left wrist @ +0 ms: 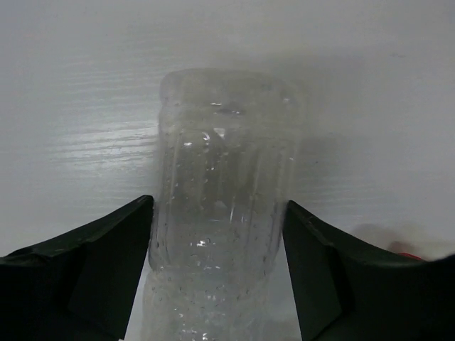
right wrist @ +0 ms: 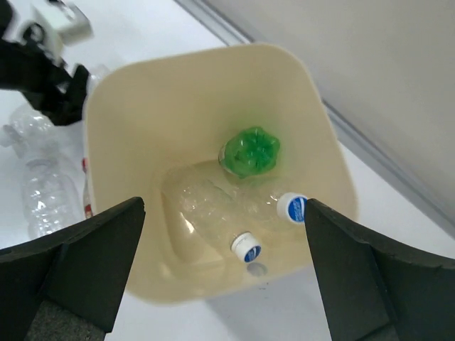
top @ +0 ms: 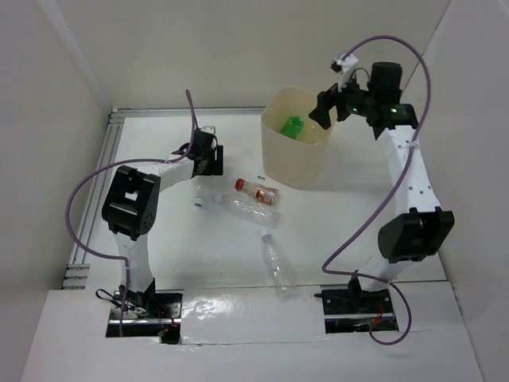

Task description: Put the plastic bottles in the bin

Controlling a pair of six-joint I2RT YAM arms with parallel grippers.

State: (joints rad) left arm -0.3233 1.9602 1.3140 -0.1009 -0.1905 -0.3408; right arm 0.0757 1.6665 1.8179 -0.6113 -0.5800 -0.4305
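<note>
The left gripper (left wrist: 218, 204) points down at the table (left wrist: 71, 106), its arm bent at the elbow. A clear bottle (left wrist: 220, 163) lies between its fingers (left wrist: 99, 270), with its long side pointing straight ahead. The fingers seem to touch the bottle, but I cannot tell if they squeeze it. The right gripper (right wrist: 224, 206) hangs over the bin (right wrist: 178, 78), wide apart and empty. Right below it, a green bottle (right wrist: 249, 150) points its bumpy bottom up. Any writing is too small to read.

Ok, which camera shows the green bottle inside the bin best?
Right wrist: it looks straight down into the bin, showing the green bottle large and unblocked. Top external catches only a green patch past the rim; left wrist shows none of it.
</note>
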